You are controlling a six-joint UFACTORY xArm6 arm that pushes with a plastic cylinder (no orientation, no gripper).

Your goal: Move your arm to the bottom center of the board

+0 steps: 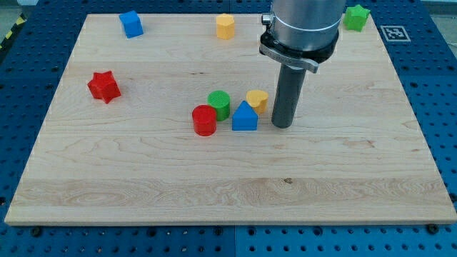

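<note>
My tip (282, 126) rests on the wooden board (143, 185) a little right of centre. Just to its left sits a cluster: a yellow heart-shaped block (258, 99), a blue house-shaped block (244, 117), a green cylinder (219, 104) and a red cylinder (204, 120). The tip stands close to the right of the blue block and the yellow heart; I cannot tell if it touches them. The arm's grey body (300, 28) rises above the rod.
A red star block (103, 86) lies at the left. A blue block (131, 23) and a yellow block (226, 26) lie near the top edge. A green star block (355, 16) sits at the top right. A blue pegboard (435, 86) surrounds the board.
</note>
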